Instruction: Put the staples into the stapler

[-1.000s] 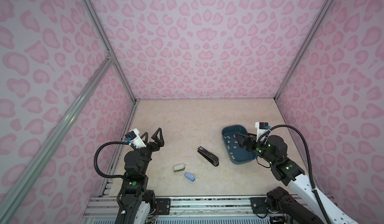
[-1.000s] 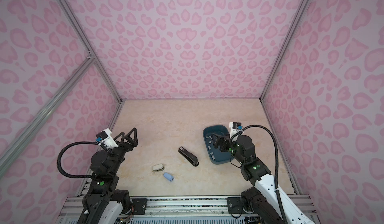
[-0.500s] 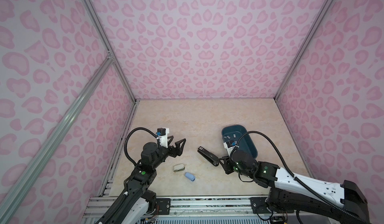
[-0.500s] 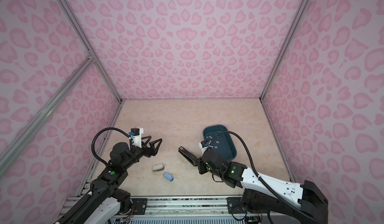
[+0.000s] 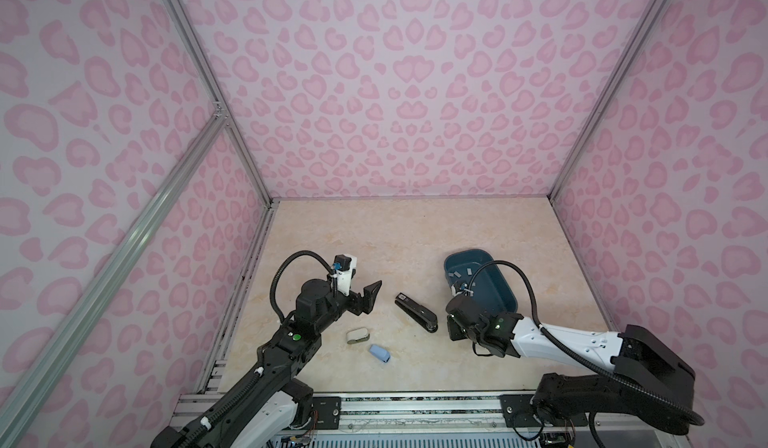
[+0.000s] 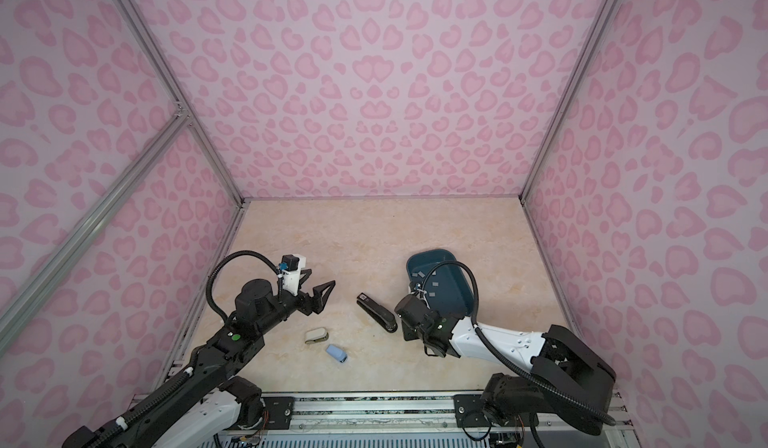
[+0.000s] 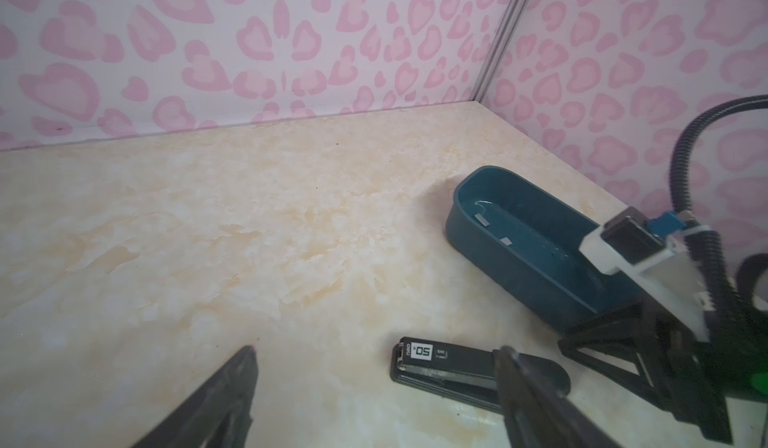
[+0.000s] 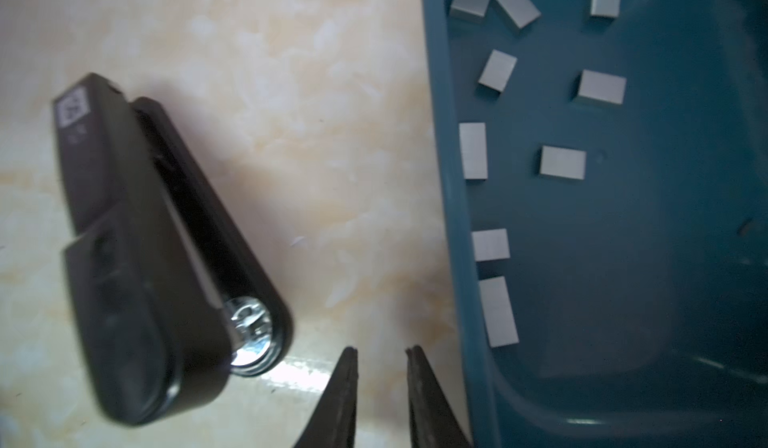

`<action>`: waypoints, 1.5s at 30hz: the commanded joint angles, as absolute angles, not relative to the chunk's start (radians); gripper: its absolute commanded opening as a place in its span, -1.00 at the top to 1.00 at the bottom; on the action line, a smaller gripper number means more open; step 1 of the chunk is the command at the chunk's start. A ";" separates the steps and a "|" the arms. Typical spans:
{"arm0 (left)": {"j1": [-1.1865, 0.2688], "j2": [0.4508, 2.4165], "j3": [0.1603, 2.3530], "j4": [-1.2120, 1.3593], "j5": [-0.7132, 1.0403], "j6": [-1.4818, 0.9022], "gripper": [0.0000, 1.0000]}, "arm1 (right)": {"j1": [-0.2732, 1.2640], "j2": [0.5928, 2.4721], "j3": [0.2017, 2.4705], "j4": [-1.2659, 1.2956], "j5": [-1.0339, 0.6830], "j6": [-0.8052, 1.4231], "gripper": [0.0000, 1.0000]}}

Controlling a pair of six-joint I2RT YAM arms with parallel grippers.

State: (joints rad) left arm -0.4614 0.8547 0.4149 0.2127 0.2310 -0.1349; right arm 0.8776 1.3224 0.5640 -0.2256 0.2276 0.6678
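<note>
Flanking the stapler [image 5: 417, 312], the left gripper [image 7: 377, 349] was held wide apart and the right gripper [image 8: 381, 349] nearly together, empty.

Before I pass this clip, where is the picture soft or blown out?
Right wrist view: the black stapler is smeared, its metal rivet glares white, while the staples in the blue tray are crisp. Left wrist view: the left gripper is soft close up, the stapler's label readable. Both top views: even light, darkened corners.
</note>
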 commanded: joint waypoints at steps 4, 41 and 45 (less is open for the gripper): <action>-0.504 0.969 0.453 0.231 0.344 -0.049 -0.69 | 0.815 1.310 0.531 -0.175 0.229 0.643 0.49; -0.674 1.602 0.753 0.156 0.747 0.412 -0.83 | 0.944 1.071 0.407 0.002 0.263 0.572 -0.22; -0.682 1.641 0.766 0.152 0.732 0.427 -0.81 | 0.937 1.106 0.423 0.007 0.250 0.567 -0.23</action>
